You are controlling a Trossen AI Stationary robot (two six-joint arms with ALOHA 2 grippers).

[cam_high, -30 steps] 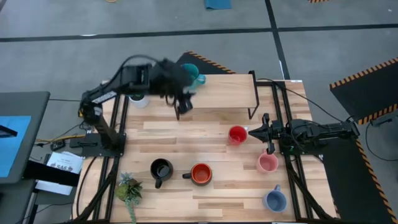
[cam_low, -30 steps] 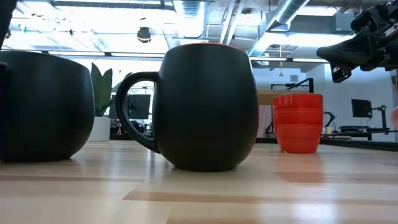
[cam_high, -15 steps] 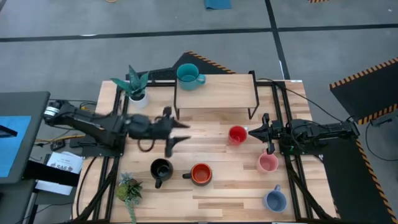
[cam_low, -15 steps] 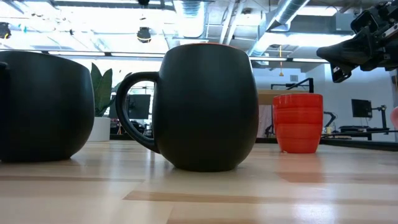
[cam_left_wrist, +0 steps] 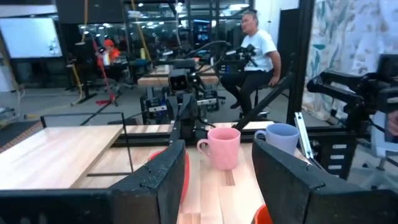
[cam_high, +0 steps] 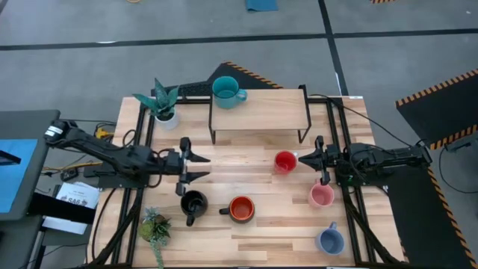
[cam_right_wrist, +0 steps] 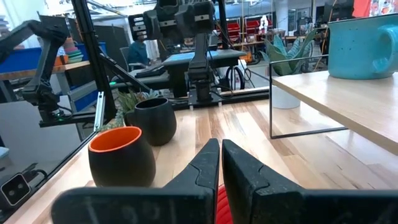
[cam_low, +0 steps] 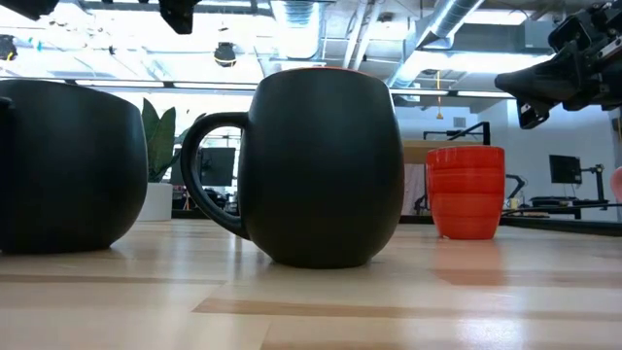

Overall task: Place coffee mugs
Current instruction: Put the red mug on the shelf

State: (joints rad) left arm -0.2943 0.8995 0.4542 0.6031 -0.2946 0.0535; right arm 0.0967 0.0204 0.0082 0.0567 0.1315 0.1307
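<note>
High view: the left gripper (cam_high: 196,167) hovers with its fingers partly open just above the black mug (cam_high: 194,203), empty. The orange mug (cam_high: 241,209) sits just beside the black mug, away from the left arm. The teal mug (cam_high: 226,90) stands on the wooden shelf (cam_high: 261,110) well beyond the black mug, and the red mug (cam_high: 284,161) lies past the orange one toward the right arm. The right gripper (cam_high: 308,158), its fingers pressed together, rests just beside the red mug; the pink mug (cam_high: 321,196) and light blue mug (cam_high: 330,240) lie farther from the black mug still. Half a second ago the left arm was blurred in motion with its gripper farther from the black mug; a second ago it reached up at the shelf by the teal mug. The mugs have not shifted. The table (cam_high: 254,237) is pale planked wood; the mugs are rounded and glossy.

Low view: the black mug (cam_low: 76,167) and the dark-sided orange mug (cam_low: 326,167) loom close, the ribbed red mug (cam_low: 466,192) behind them.

Left wrist view: between the parted dark fingers (cam_left_wrist: 158,180) the pink mug (cam_left_wrist: 221,147) and light blue mug (cam_left_wrist: 277,138) stand side by side.

Right wrist view: closed fingers (cam_right_wrist: 205,171) point toward the orange mug (cam_right_wrist: 122,157) and, behind it, the black mug (cam_right_wrist: 154,121).
</note>
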